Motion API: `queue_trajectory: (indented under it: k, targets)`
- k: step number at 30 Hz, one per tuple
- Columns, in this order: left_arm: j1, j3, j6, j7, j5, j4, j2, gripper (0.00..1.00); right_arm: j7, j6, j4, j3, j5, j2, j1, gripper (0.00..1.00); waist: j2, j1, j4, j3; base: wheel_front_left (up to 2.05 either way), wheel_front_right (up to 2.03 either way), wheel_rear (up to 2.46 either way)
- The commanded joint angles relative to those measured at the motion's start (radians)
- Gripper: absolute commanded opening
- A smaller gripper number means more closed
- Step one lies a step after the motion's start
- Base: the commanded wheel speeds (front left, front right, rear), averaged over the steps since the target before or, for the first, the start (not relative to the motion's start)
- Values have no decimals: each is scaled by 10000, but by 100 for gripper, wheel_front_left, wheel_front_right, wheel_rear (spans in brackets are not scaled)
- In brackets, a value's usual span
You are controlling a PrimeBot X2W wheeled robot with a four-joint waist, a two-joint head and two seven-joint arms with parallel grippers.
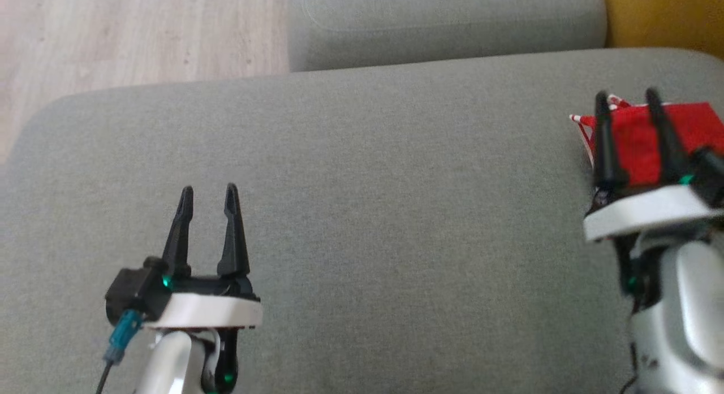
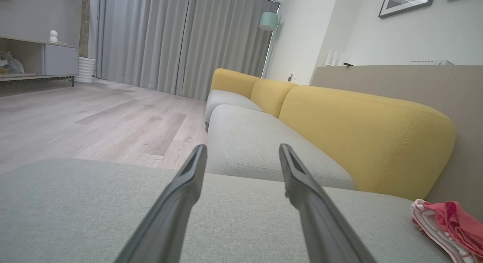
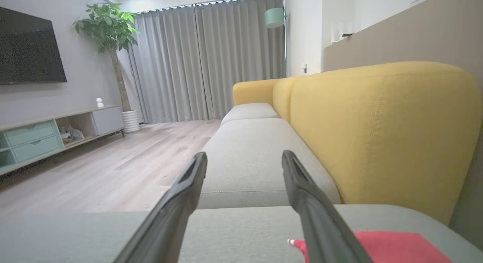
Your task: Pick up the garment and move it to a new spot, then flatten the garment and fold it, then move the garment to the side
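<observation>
right gripper (image 1: 626, 93) has its jaws spread wide with nothing between them. it hangs right over the near edge of the garment (image 1: 698, 125), and i honestly can't tell if the fingers brush the cloth or just float above it. left gripper (image 1: 208, 188) is open and empty too, parked low over bare sofa well away from the action. my guess is it sits there simply to keep out of the way.

the garment is a red piece with some white striping at one end, lying as a small flat rectangle at the far right of the big grey seat cushion (image 1: 396, 185). from the left wrist view it looks like stacked layers, so i'd say it's already folded and set off to the side, which would put the task near its end. tucking it there leaves the middle of the cushion free.

past that comes the next cushion (image 1: 447, 26), then the yellow backrest (image 3: 377, 134) running along the wall side. the wooden floor (image 1: 113, 32) is off to the left, and grey curtains (image 3: 207, 63) hang at the far end of the room.
</observation>
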Motion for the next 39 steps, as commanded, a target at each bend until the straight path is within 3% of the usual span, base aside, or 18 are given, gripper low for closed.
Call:
queue_trajectory:
  k: [1,6,9,14,23,39]
  targets:
    - [-133,361,74,-94,10,-379,75,100,-227,-7,-294,246,132,120,-52,100,-1,2,92,-109,0,0,0]
    - [124,398,201,-94,-194,-348,75,100,-947,-7,32,357,477,446,669,100,-1,2,206,-146,0,0,0]
    - [266,422,149,-94,-1006,-76,75,100,-1396,-7,312,505,632,475,969,100,-1,2,277,-104,0,0,0]
    - [328,506,148,-94,-1057,193,75,100,-1842,-7,993,874,1327,481,1321,100,-1,2,312,-134,0,0,0]
    - [464,616,55,-94,-1230,42,75,100,-2004,-7,1474,1524,1762,483,1442,100,-1,2,334,-208,0,0,0]
    - [557,576,-72,-94,-1635,82,75,100,-2009,-7,1314,1671,1802,484,1522,100,-1,2,323,-308,0,0,0]
